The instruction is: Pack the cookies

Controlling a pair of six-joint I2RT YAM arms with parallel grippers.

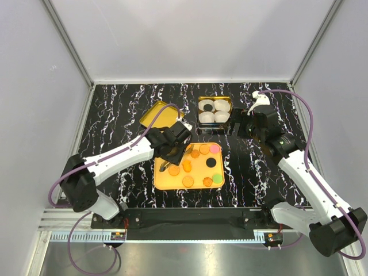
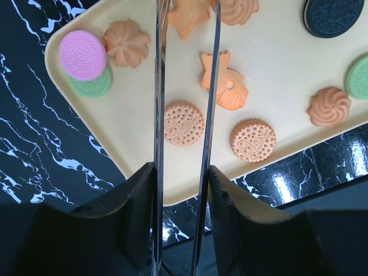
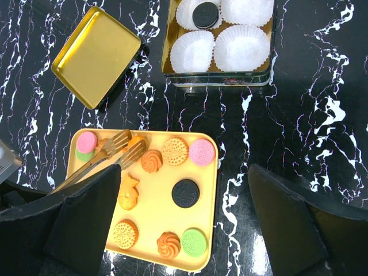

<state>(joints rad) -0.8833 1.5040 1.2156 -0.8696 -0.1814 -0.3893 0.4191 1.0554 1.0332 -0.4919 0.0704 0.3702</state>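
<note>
Metal tongs (image 2: 159, 115) sit clamped in your left fingers (image 2: 181, 190), blades slightly apart above the yellow tray (image 3: 155, 201), with one blade crossing a fish-shaped cookie (image 2: 233, 92). Most cookies (image 3: 185, 193) lie loose on that tray. One black cookie (image 3: 204, 14) rests in a paper cup (image 3: 184, 17) inside the tin (image 3: 218, 77), farther back on the tabletop (image 3: 322, 115). Your right fingers (image 3: 184, 172) stand wide open, holding nothing, near the tin.

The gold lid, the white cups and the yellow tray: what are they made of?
Gold lid: probably thin metal with a glossy finish, since it mirrors the light. White cups: pleated paper, matte, judging by their crimped walls. Yellow tray: likely plastic, smooth and dull, with rounded moulded corners.
</note>
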